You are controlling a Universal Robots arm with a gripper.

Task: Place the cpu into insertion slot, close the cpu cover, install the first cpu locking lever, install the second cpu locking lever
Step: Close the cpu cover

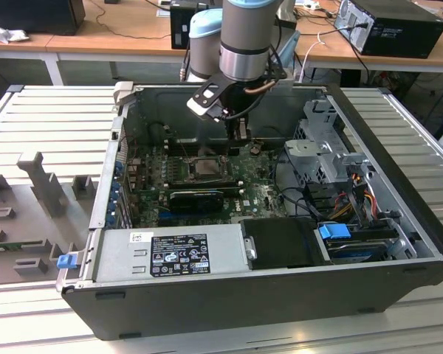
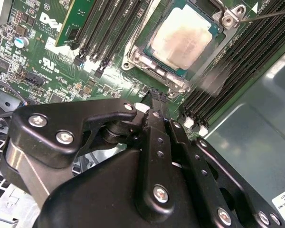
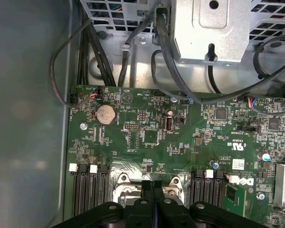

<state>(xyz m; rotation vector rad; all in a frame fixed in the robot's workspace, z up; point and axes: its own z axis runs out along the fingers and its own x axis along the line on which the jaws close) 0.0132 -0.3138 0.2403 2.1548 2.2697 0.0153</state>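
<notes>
In the second wrist view the pale beige-silver cpu (image 2: 183, 35) lies flat in the insertion slot (image 2: 178, 78). The silvery cpu cover (image 2: 141, 59) is not yet down over its edges. A thin metal lever rod (image 2: 270, 13) runs past the slot's far corner. My gripper (image 2: 154, 97) hovers just off the slot's near corner, its black fingers together with nothing between them. In the first wrist view the gripper (image 3: 153, 185) hangs over the slot's edge (image 3: 119, 189). The exterior view has the gripper (image 1: 240, 139) just to the right of the insertion slot (image 1: 201, 167), inside the open computer case.
Black memory slots (image 2: 109, 28) flank the socket on both sides. A long black card (image 1: 197, 199) lies in front of the socket, a power supply (image 1: 170, 253) nearer the camera. A metal drive cage (image 1: 321, 155) and cables (image 3: 166, 52) stand at the exterior view's right. Case walls (image 1: 384, 147) ring the board.
</notes>
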